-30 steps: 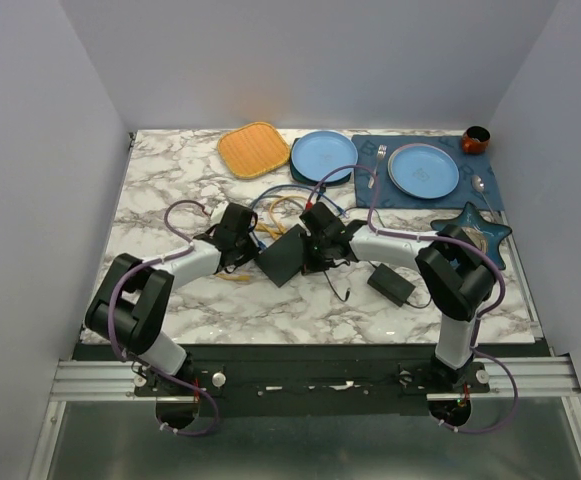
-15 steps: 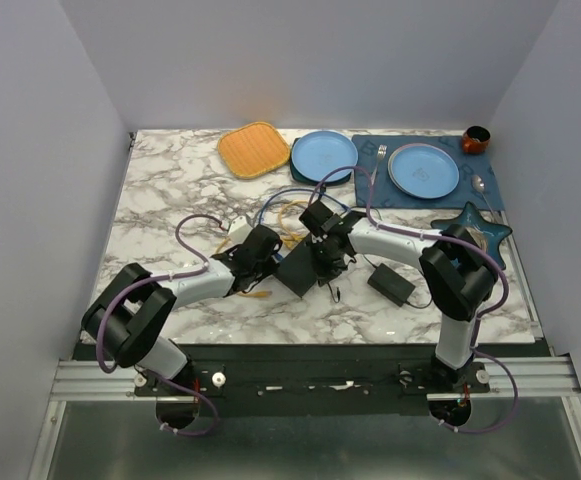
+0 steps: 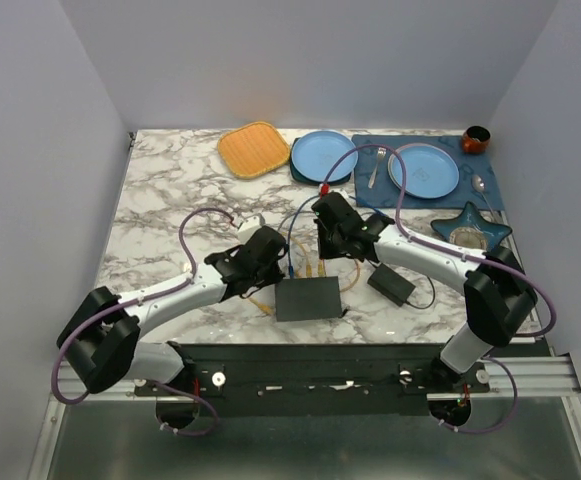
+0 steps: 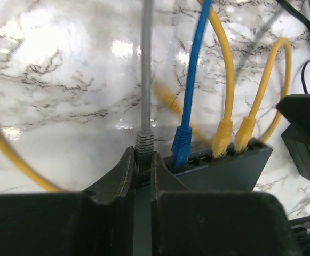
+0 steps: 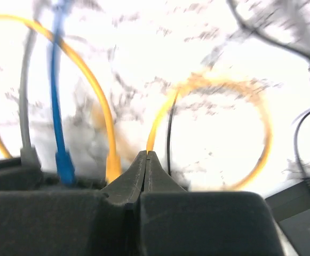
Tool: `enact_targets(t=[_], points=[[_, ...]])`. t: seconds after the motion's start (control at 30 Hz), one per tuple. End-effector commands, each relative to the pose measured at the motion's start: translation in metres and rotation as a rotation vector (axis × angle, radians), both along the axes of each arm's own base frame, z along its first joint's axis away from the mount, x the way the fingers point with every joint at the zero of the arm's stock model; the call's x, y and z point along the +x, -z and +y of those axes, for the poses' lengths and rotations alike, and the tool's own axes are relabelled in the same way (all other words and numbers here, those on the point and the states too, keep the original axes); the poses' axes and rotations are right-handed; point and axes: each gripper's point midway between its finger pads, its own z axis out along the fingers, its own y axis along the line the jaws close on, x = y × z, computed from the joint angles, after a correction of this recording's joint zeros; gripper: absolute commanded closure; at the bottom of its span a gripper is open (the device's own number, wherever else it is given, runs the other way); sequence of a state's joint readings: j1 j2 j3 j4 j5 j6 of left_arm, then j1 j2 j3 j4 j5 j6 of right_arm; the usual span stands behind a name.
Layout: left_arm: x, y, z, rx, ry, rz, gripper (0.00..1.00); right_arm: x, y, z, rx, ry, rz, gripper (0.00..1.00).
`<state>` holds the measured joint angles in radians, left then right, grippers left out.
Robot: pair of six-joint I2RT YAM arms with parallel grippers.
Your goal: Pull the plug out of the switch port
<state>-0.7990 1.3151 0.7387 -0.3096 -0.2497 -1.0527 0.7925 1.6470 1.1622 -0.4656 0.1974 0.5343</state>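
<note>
No text, label, brand, number or sign can be read in any of the views. The top face of the switch [image 3: 308,298] is seen only as plain matte black from above. Any marking on the power brick [image 3: 391,284] is too small to be made out. The right wrist view is too blurred for lettering to be told.

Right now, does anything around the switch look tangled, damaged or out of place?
Nothing looks damaged or spilled. The one oddity: a yellow cable curves under the left gripper, which is closed just short of the grey plug at the switch; it might snag during the pull.
</note>
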Motion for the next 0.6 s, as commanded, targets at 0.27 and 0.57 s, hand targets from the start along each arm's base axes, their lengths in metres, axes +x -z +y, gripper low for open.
enact_targets(t=[0.27, 0.57], points=[[0.050, -0.008, 0.013, 0.100, -0.010, 0.007, 0.80, 0.016, 0.011, -0.025, -0.032, 0.152, -0.076, 0.98], [0.053, 0.011, 0.050, 0.121, -0.079, 0.076, 0.56, 0.021, 0.010, -0.018, -0.029, 0.125, -0.079, 0.96]])
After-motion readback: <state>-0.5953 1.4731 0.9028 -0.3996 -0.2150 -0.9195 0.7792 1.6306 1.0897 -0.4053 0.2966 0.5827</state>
